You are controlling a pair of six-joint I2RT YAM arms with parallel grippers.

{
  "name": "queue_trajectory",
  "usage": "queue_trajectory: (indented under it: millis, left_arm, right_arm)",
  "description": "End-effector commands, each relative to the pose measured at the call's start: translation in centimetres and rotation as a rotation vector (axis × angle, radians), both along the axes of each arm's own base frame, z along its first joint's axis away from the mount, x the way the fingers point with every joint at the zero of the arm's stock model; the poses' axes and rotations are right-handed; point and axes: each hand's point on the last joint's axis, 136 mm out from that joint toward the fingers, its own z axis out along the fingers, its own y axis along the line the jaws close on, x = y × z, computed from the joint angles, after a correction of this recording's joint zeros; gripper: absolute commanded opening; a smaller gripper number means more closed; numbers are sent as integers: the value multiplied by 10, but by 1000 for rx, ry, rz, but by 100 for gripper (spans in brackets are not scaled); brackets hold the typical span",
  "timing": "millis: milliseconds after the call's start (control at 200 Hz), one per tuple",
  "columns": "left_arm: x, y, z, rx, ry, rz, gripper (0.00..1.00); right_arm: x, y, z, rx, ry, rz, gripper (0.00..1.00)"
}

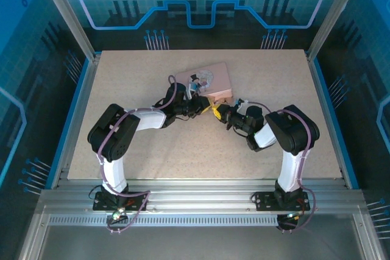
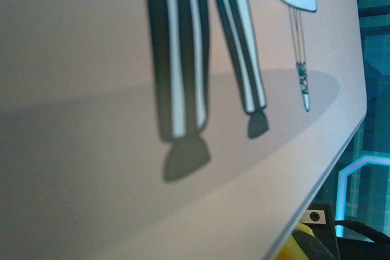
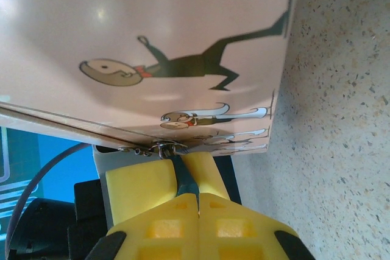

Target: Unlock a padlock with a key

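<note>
left arm (image 1: 113, 138): black rounded joint housings, white links, lilac cable trailing back from the left gripper (image 1: 200, 106)
right arm (image 1: 289, 141): same black and white, lilac cable too
right gripper (image 3: 181, 172): yellow moulded fingers (image 3: 152, 229) with square recesses, black body behind them

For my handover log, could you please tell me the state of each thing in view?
box: lying flat on the table, picture side up.
right gripper: shut on the key.
key: pinched between the yellow fingertips, its tip at the box's edge.
left gripper: at the box's near side; nearly shut.
</note>
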Motion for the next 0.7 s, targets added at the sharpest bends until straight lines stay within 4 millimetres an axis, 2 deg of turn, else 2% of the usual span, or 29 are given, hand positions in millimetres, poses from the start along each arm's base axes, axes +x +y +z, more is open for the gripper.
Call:
queue_trajectory:
  millis: [0, 470, 695]
  left_arm:
    - [-44, -36, 20, -111, 36, -215, 7]
    - [-51, -41, 16, -106, 54, -238, 5]
    - [-48, -32, 10, -69, 64, -215, 7]
  right_arm:
    - [10, 6, -10, -21, 34, -26, 0]
    - [13, 18, -3, 18, 48, -24, 0]
    - [6, 15, -14, -11, 65, -7, 0]
